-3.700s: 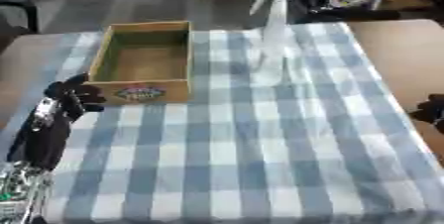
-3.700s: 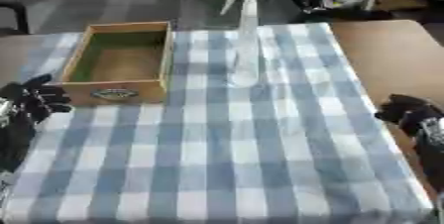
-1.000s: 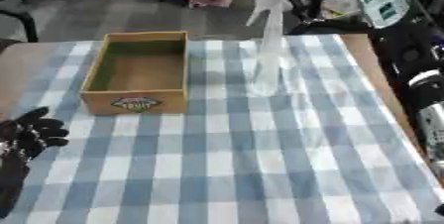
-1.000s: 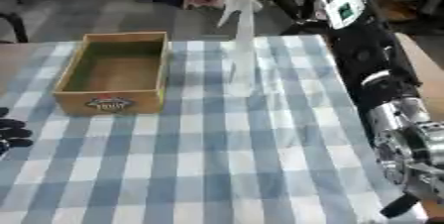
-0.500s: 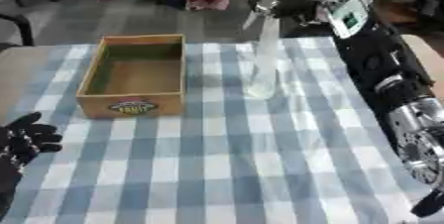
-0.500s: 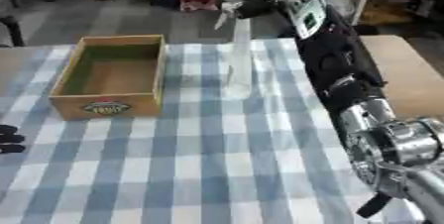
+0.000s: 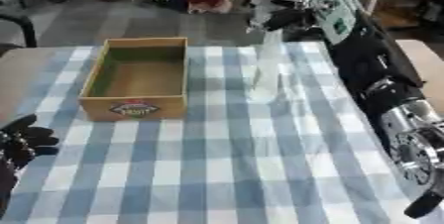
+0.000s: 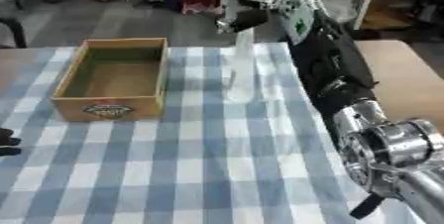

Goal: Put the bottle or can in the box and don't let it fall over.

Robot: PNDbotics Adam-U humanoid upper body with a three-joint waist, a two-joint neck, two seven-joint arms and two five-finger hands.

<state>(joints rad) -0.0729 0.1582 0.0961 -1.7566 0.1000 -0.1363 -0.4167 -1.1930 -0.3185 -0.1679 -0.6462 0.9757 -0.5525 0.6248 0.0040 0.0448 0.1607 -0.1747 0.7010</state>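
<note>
Right hand (image 7: 279, 14) now covers spray bottle (image 7: 265, 72) top, fingers open; left hand (image 7: 24, 143) relaxed.

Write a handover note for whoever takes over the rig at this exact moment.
Right hand: open at the top of the clear plastic spray bottle.
Left hand: idle near the lower left corner, fingers relaxed.
The bottle stands upright on the blue checked tablecloth, right of the open wooden box, which holds nothing.
Done: reach.
Left: grasp and lift the bottle, set it upright in the box, release.
</note>
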